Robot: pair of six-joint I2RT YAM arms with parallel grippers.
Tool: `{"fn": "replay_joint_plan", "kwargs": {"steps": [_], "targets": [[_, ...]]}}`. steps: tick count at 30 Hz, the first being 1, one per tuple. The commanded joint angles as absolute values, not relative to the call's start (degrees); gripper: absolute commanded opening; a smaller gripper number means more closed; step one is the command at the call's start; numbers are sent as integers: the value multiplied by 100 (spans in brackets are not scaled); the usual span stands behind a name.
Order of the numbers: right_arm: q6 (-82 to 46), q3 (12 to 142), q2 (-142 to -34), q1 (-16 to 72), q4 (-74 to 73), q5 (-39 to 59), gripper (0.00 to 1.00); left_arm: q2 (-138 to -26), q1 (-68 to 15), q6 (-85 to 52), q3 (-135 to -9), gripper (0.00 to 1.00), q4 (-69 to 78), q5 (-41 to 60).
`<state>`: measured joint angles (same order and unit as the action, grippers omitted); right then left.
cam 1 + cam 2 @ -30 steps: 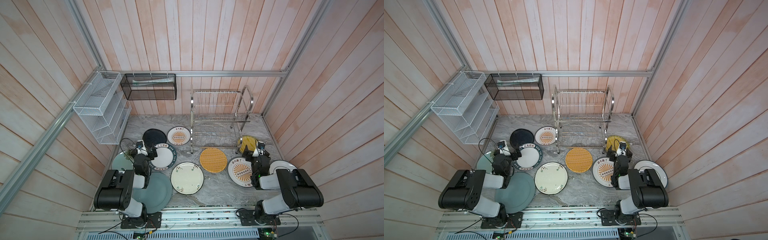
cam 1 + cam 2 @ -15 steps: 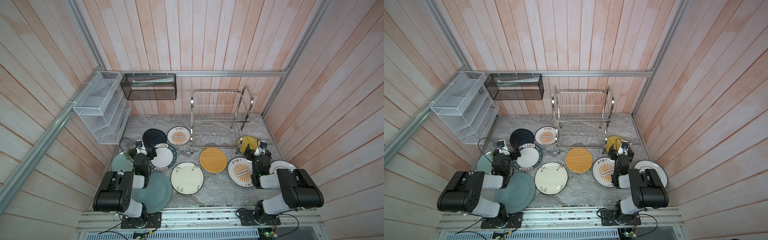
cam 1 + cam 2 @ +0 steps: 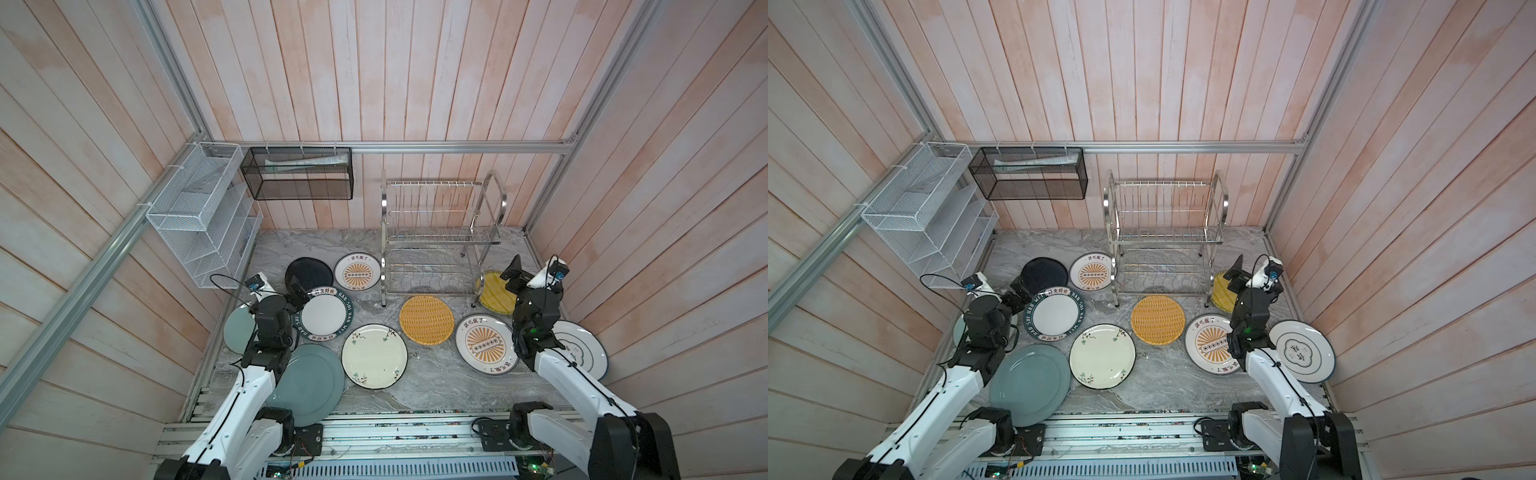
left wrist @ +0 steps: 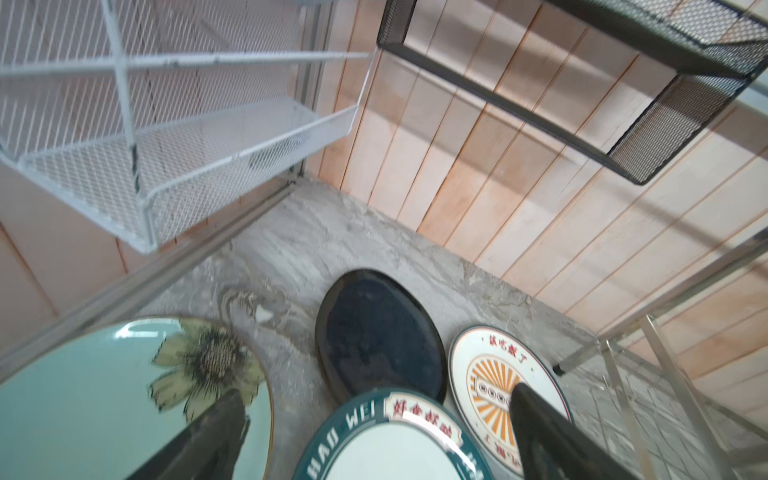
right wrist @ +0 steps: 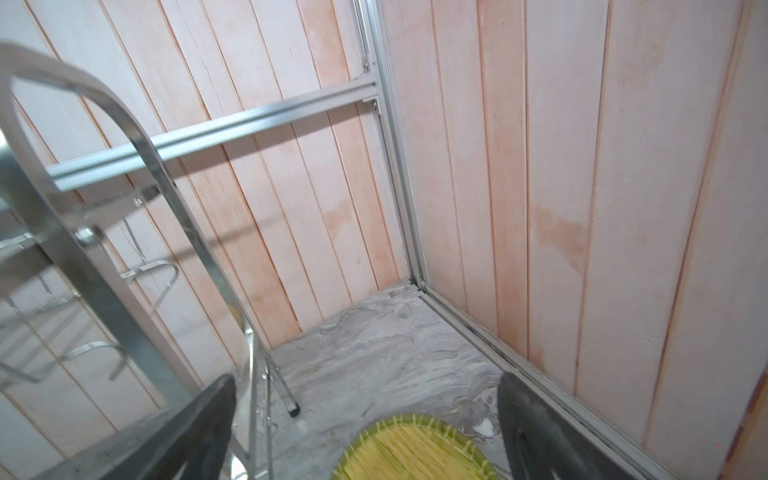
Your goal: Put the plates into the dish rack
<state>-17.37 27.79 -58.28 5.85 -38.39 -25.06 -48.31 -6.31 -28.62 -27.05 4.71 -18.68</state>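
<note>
Several plates lie flat on the marble floor (image 3: 415,399). On the left are a black plate (image 3: 309,272), a sunburst plate (image 3: 357,272), a green-ringed plate (image 3: 326,313), a teal flower plate (image 4: 104,395) and a grey-blue plate (image 3: 307,382). A cream floral plate (image 3: 374,355) and an orange woven plate (image 3: 427,319) lie mid-floor. The empty dish rack (image 3: 440,245) stands at the back. My left gripper (image 3: 300,289) (image 4: 376,390) hovers open over the green-ringed plate's rim. My right gripper (image 3: 514,276) (image 5: 365,378) hangs open above the yellow woven plate (image 5: 415,449), beside the rack's leg.
A white mesh organizer (image 3: 199,224) hangs on the left wall and a black mesh basket (image 3: 297,174) on the back rail. A second sunburst plate (image 3: 486,344) and a blue-ringed plate (image 3: 582,349) lie under the right arm. Wooden walls close three sides.
Both arms have unfolded and risen from their folded pose. The right gripper has moved toward the back, over the yellow plate. Both grippers stay open and the plates have not moved.
</note>
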Motion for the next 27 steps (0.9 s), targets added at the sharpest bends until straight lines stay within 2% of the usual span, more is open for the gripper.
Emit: {"fn": "replay_joint_plan", "kwargs": {"steps": [1, 4, 6, 11, 15, 19, 23, 27], "targets": [[-2579, 2730, -5531, 556, -2451, -1514, 98, -4248, -478, -3685, -2471, 100, -896, -1010], [-3446, 2674, -5130, 513, -2160, -1010, 98, -3878, -132, -3787, -2246, 100, -987, -211], [-3450, 2567, -4826, 479, -2361, -361, 98, -3836, 81, -3795, -2142, 100, -932, 161], [-3794, 2677, -4497, 522, -2019, 827, 98, -4388, 425, -3785, -2071, 100, -881, 777], [-3605, 2924, -4510, 798, -1351, 1830, 98, -4762, 663, -3647, -1970, 100, -595, 1141], [-3512, 2806, -4343, 1507, -1315, 1999, 98, -5029, 987, -3421, -1951, 100, -373, 1530], [-3348, 2848, -4354, 2401, -1172, 1716, 98, -5348, 1247, -3495, -1840, 100, -37, 1971], [-3383, 2805, -4419, 2812, -1282, 1672, 98, -5757, 1283, -3463, -1904, 95, 161, 2212]]}}
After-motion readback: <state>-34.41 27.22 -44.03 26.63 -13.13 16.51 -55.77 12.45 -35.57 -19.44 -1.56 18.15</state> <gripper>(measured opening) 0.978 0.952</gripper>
